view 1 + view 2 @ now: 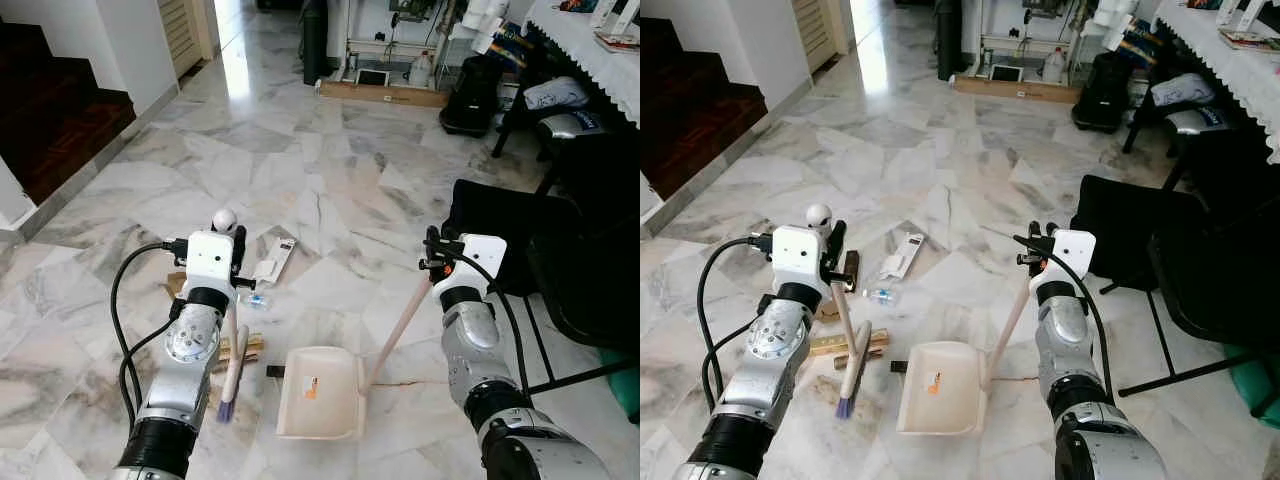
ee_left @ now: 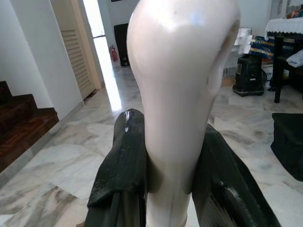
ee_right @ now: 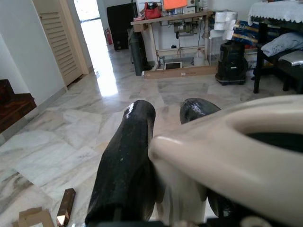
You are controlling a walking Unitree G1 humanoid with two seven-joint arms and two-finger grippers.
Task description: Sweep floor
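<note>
My left gripper (image 1: 237,262) is shut on the cream handle of a broom. Its purple bristles (image 1: 227,407) rest on the marble floor. In the left wrist view the black fingers (image 2: 122,163) clamp the rounded handle end (image 2: 182,85). My right gripper (image 1: 436,257) is shut on the long handle (image 1: 400,322) of a cream dustpan (image 1: 320,392), which lies flat on the floor between both arms. In front of the pan lie a white packet (image 1: 275,258), a small bottle (image 1: 256,299), wooden pieces (image 1: 247,347) and a scrap of cardboard (image 1: 176,283).
Dark wooden stairs (image 1: 60,110) rise at the left. A black chair (image 1: 560,250) stands close on the right, beside a table with a white cloth (image 1: 600,55). A black vacuum cleaner and a flat cardboard box (image 1: 385,93) sit at the far wall.
</note>
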